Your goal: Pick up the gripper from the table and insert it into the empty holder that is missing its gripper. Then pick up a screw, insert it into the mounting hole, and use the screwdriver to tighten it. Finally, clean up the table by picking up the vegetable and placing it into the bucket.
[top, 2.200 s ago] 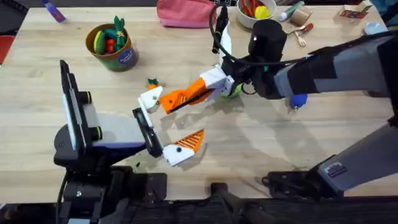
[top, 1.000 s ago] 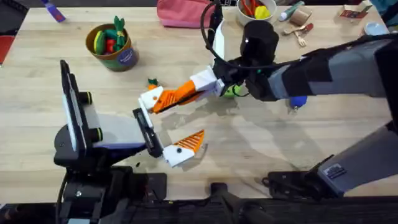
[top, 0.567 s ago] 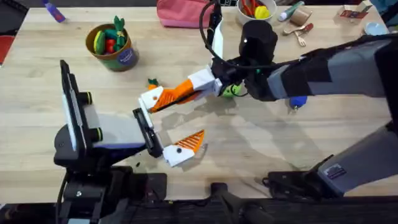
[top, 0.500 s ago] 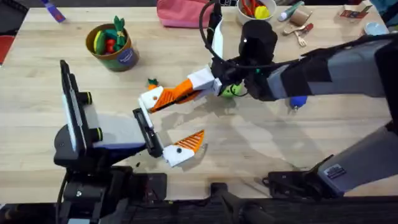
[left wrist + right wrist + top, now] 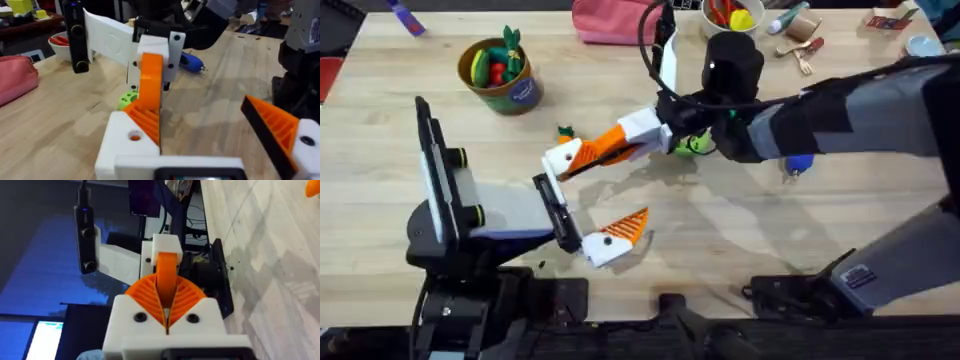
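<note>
Left gripper [image 5: 582, 205]: lower middle of the overhead frame; two white finger mounts spread wide apart, nothing between them. The nearer mount carries its own orange ribbed pad [image 5: 625, 227].

Empty holder [image 5: 561, 160]: the farther white blocky plastic mount of that pair, left of centre. In the left wrist view the orange wedge sits against it; whether the wedge is fully seated cannot be told.

Small orange wedge-shaped ribbed fingertip [image 5: 607, 151]: centre of the overhead frame, bridging the empty holder and the right gripper, clear of the surface.

Right gripper [image 5: 642, 138]: centre, reaching in from the right; its orange pads closed narrow on the wedge's far end. Its arm hides much of the wooden surface [image 5: 400, 110] behind it.

Blue pen-shaped electric screwdriver [image 5: 798, 162]: right of centre, mostly hidden under the right arm; only the tip end shows.

Small orange toy carrot: a small green and orange bit [image 5: 565, 132] lies just above the holder, too small to make out well.

Round olive-green bucket with tan rim [image 5: 500, 72]: upper left, toy vegetables inside.
</note>
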Controlling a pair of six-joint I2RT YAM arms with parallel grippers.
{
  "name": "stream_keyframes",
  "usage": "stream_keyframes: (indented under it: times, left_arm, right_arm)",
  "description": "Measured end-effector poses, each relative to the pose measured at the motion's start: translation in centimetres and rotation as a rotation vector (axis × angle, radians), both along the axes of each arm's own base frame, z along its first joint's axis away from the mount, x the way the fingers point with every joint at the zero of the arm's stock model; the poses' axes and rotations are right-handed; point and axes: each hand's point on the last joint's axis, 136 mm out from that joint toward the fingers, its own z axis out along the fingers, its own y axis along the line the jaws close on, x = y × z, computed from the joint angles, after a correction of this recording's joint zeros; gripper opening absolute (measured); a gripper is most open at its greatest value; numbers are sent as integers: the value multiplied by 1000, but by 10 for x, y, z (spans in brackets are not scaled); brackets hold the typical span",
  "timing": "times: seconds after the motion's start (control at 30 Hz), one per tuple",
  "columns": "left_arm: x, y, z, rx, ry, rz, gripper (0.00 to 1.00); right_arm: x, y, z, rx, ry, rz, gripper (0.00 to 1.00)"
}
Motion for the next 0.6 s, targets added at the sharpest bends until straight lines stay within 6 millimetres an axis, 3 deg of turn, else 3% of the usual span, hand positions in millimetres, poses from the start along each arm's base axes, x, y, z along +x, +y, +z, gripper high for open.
stream_keyframes:
  times: [0.4, 0.47, 0.6]
  left_arm:
    - [0, 0, 0, 0, 0, 0, 986]
    - [0, 0, 0, 0, 0, -2, 986]
    - [-1, -1, 0, -1, 1, -6, 986]
  right_arm:
    - [0, 0, 0, 0, 1, 0, 12]
    - [0, 0, 0, -4, 8, -3, 182]
    - [1, 3, 2, 0, -1, -9, 770]
